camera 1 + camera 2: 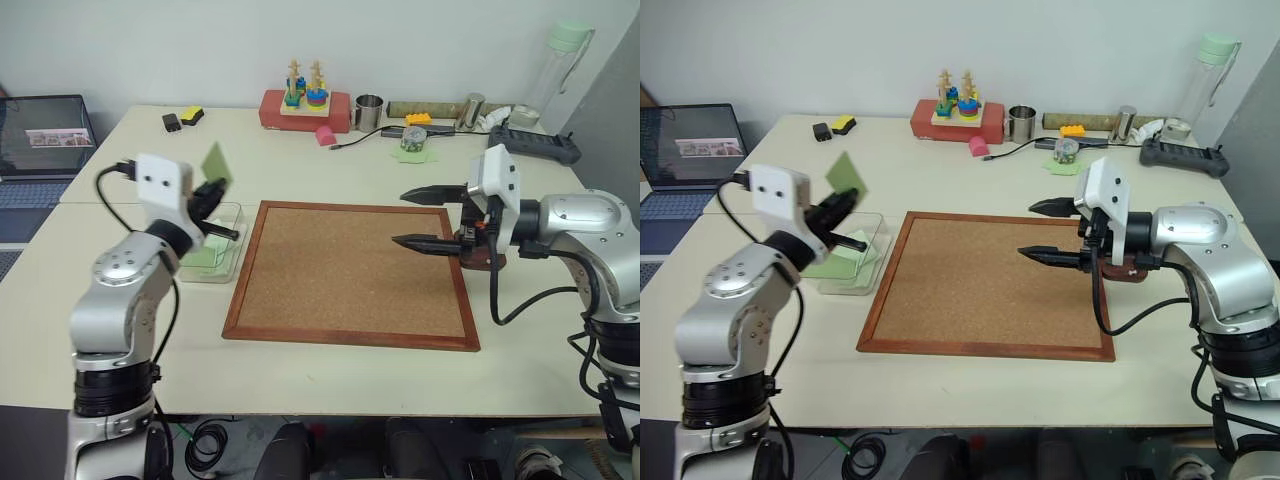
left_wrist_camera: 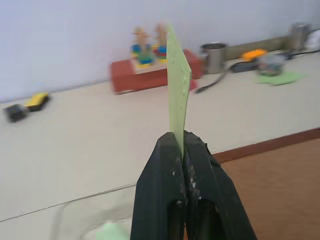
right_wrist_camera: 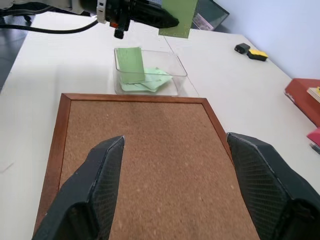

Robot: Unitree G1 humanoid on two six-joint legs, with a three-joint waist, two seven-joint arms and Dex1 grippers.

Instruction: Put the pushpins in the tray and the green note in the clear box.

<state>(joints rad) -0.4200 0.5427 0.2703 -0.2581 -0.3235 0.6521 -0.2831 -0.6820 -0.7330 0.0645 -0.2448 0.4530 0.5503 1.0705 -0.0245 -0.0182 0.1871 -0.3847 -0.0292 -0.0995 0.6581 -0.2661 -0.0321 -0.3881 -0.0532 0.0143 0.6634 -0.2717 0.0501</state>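
Observation:
My left gripper (image 2: 181,137) is shut on the lower edge of the green note (image 1: 217,162), holding it upright in the air above the clear box (image 1: 238,245) at the left of the table. Other pale green papers (image 3: 131,64) lie inside that box. Over the right part of the cork board, my right gripper (image 1: 401,218) is open, pointing left, with nothing between its fingers. The dark brown tray (image 1: 487,262) sits just behind it, partly hidden by the hand. The pushpins are hidden from view.
The wood-framed cork board (image 1: 350,270) fills the table's middle. At the back stand a red block with a stacking toy (image 1: 305,108), a metal cup (image 1: 369,112), a bottle (image 1: 565,60) and a black device (image 1: 540,145). A laptop (image 1: 45,140) sits far left.

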